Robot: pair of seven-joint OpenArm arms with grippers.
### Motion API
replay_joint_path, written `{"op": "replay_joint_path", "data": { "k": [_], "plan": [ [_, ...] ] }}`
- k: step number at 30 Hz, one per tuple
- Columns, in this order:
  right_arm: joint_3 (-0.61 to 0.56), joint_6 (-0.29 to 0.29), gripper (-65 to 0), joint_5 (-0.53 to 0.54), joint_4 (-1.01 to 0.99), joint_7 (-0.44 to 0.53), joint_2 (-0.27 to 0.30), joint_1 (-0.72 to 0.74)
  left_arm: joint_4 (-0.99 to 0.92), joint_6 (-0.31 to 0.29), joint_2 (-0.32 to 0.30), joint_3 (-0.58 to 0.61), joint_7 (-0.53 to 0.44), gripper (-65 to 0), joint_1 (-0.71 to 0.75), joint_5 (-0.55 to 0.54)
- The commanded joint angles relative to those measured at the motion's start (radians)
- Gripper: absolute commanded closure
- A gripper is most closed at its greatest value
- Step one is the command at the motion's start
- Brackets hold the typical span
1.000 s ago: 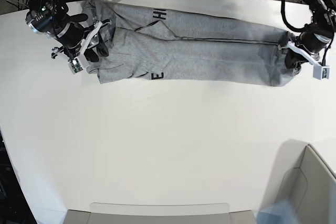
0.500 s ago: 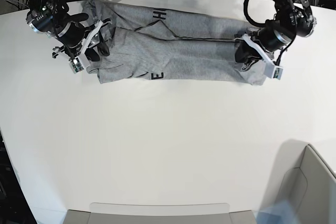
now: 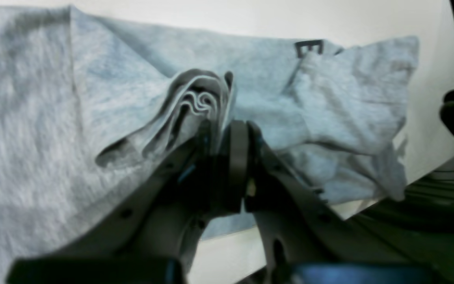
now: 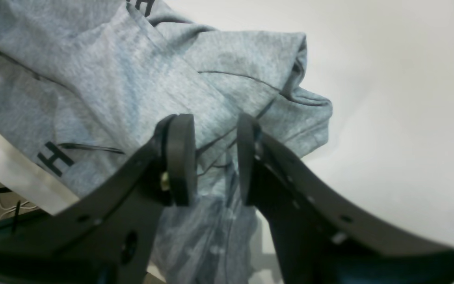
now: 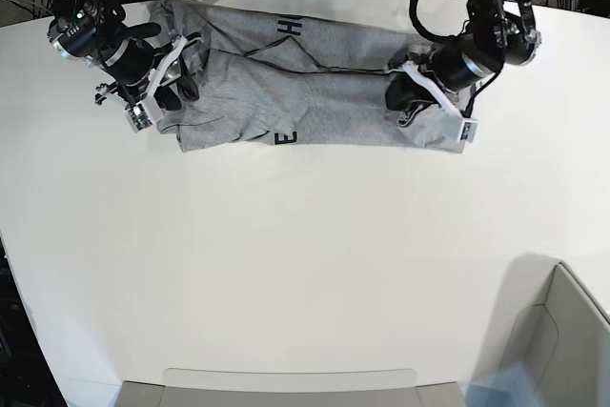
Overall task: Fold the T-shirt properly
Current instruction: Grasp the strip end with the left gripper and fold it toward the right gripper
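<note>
The white table (image 5: pixel 305 264) fills most of the base view. The T-shirt (image 5: pixel 315 97) lies across its far part as a long grey band running left to right, already doubled lengthwise, with black capital letters showing at the far edge and at the near edge left of centre. A dark seam line runs along the middle of the band. At the near right corner of the table stands a grey open bin (image 5: pixel 558 350), well apart from the cloth.

The left gripper (image 5: pixel 405 102) sits over the right end of the band, its arm reaching in from the far right. In the left wrist view the left gripper (image 3: pixel 225 136) has its jaws drawn narrow and clamped on a bunch of several cloth layers, whose curled edges stand up just above the pads; the T-shirt (image 3: pixel 53 118) spreads flat to the left and a loose flap with one black letter lies to the right.

The right gripper (image 5: pixel 170 78) rests at the left end of the band. In the right wrist view the right gripper (image 4: pixel 211 157) stands with a clear gap between its flat pads (image 4: pixel 181 157), cloth visible behind the gap; the T-shirt (image 4: pixel 132 86) is creased beneath it. Whether the pads touch the cloth I cannot tell.
</note>
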Motion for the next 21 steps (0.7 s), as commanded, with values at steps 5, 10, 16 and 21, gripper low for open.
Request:
{"op": "replay_joint_path", "data": {
  "k": [5,10,16,21],
  "plan": [
    [0.004,0.0,-18.9,0.008,0.015,0.019,0.008,0.005,0.005,0.06,-0.005,0.077,-0.056,0.0,-0.004,-0.022],
    [0.007,0.0,-18.9,0.008,0.015,0.021,0.008,-0.002,-0.033,0.063,-0.006,0.094,-0.073,0.0,0.005,-0.022],
    [0.008,0.0,-18.9,0.008,0.014,0.021,0.008,-0.002,-0.048,0.063,-0.006,0.094,-0.062,0.0,0.005,-0.028],
    [0.004,0.0,-18.9,0.008,0.012,0.021,0.008,-0.001,-0.044,0.056,0.0,0.094,-0.068,-4.8,0.032,-0.033]
  ]
}}
